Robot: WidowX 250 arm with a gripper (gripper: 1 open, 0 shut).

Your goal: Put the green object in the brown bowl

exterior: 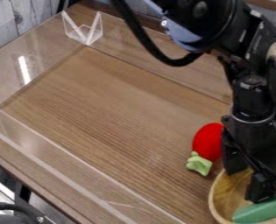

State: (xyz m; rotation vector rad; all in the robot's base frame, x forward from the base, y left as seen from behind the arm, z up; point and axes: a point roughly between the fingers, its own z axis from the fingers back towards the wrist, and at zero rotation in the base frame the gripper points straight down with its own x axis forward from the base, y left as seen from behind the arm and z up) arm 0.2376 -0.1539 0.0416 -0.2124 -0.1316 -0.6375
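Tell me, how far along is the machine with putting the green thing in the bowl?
Nearly done: the pale-green block appears to lie inside the round, yellowish-brown bowl. The black pincer looks open, low over the bowl, with nothing clearly gripped. Probably only lifting away is left.

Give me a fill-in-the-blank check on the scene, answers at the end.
The green block lies inside the brown ____. Right above that block is the robot's black ____. The rounded object beside the bowl's far edge is colored ____. The tabletop is made of brown, grained ____.

Missing words: bowl; hand; red; wood
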